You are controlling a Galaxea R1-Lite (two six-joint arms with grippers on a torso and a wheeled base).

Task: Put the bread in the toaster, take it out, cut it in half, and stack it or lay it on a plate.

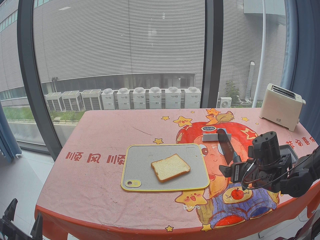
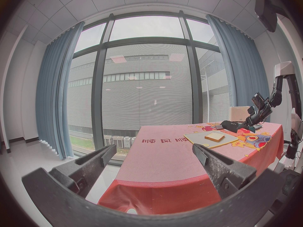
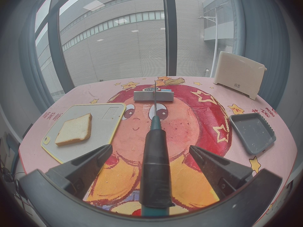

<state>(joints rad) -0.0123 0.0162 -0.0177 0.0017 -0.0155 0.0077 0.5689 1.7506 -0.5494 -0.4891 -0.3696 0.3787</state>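
Note:
A whole slice of bread [image 1: 170, 167] [image 3: 74, 130] lies flat on the grey cutting board [image 1: 143, 164] at the table's middle. To its right is the knife [image 1: 226, 145] [image 3: 155, 161], its blade edge-up with the tip at a small grey holder [image 1: 210, 137] [image 3: 143, 96]. My right gripper [image 1: 235, 166] [image 3: 150, 148] is at the knife's handle, open, one finger on each side with gaps between. The cream toaster [image 1: 281, 105] [image 3: 238, 73] stands at the far right corner. A grey square plate [image 3: 252, 131] [image 1: 292, 150] lies beneath my right arm. Off the table's near left corner, my left gripper [image 2: 154, 147] [image 1: 23, 217] is open and holds nothing.
The table has a pink printed cloth [image 1: 100, 134]; its left third is bare. A large window and blue curtains stand right behind the far edge. The toaster sits close to the right-hand curtain.

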